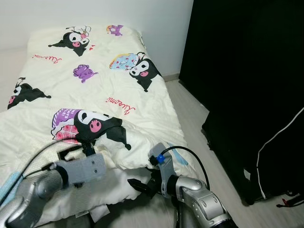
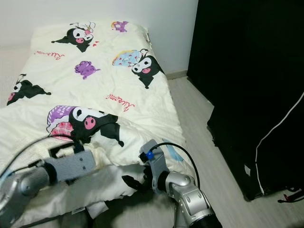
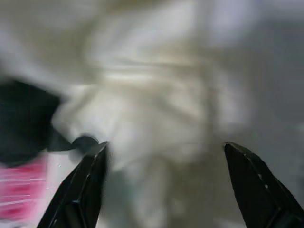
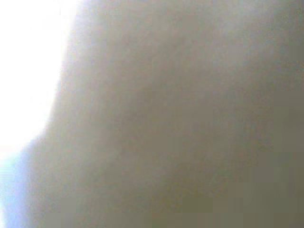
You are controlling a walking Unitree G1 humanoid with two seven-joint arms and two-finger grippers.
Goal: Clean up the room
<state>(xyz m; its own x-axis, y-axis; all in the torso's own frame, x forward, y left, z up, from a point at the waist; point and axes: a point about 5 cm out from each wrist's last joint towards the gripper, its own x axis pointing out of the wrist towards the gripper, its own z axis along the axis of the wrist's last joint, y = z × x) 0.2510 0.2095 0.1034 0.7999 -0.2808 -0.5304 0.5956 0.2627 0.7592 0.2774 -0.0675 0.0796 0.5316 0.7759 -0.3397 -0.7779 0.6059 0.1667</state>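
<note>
A cream duvet [image 1: 95, 90] printed with black cartoon figures covers the bed, and its near edge [image 1: 137, 152] lies rumpled over a white sheet [image 1: 114, 187]. My left gripper [image 1: 73, 153] hovers at that near edge beside the pink and black print. In the left wrist view its fingers [image 3: 80, 190] stand wide apart and open over blurred folds of cream cloth [image 3: 156, 109]. My right gripper [image 1: 137, 186] reaches in low under the duvet's overhanging corner, against the white sheet. The right wrist view is a close blur of pale cloth [image 4: 180, 123].
A tall black wardrobe [image 1: 247, 57] stands to the right, with a white cable hanging down its front. Pale wood floor [image 1: 199, 123] runs between it and the bed. A light blue patch of the duvet's print shows at the bed's corner.
</note>
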